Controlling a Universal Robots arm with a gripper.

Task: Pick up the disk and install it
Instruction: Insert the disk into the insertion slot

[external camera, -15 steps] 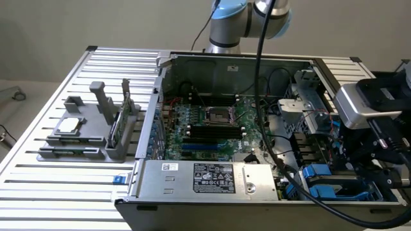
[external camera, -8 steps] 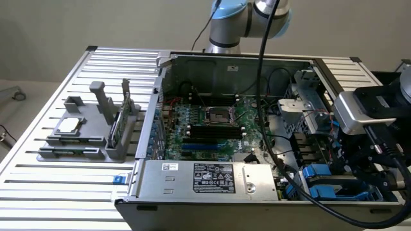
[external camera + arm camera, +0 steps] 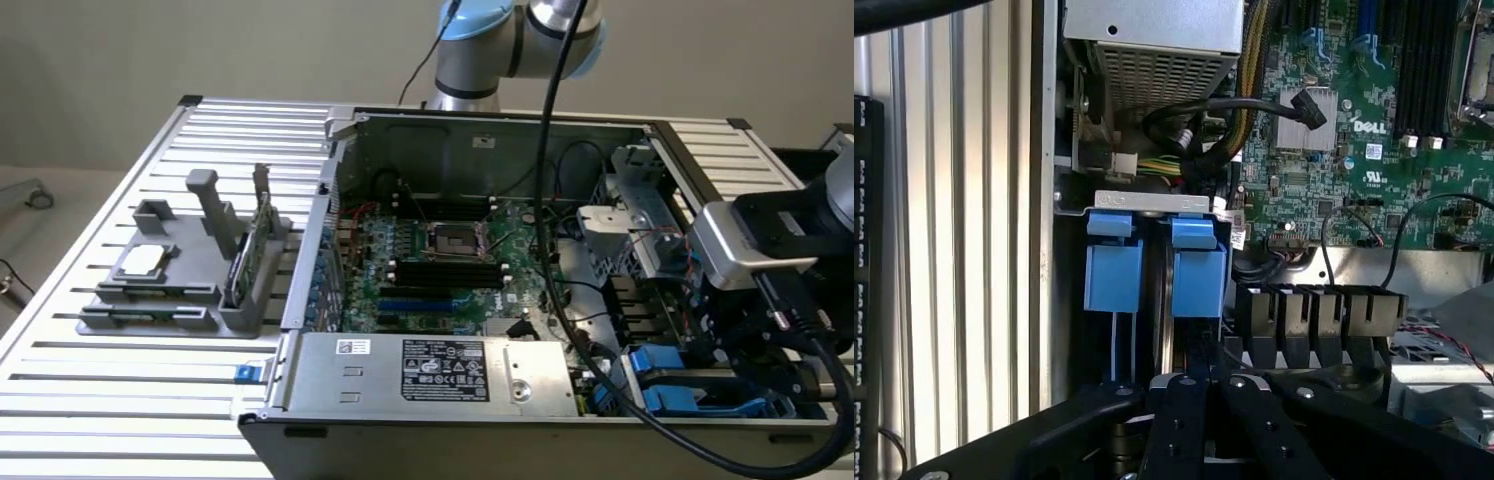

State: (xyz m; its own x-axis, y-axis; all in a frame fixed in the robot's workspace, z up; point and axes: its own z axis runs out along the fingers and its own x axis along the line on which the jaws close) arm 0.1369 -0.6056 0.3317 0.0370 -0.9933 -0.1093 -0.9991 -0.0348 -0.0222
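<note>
Gripper [image 3: 1189,388] pinched shut, nothing clearly held, right by the disk [image 3: 1197,292]; stiff, heavyish, probably shock-sensitive, so grab its blue carrier [image 3: 1192,236]

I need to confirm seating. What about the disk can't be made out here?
- Disk: label and body hidden inside the bay, wrist view.
- Whether the fingers touch its blue carrier: too dark to tell, wrist view.
- Part of the bay, exterior view: blocked by the arm's wrist.

Slatted table [image 3: 94,400] bears a computer case [image 3: 467,445] and grey rack [image 3: 160,305]
</note>
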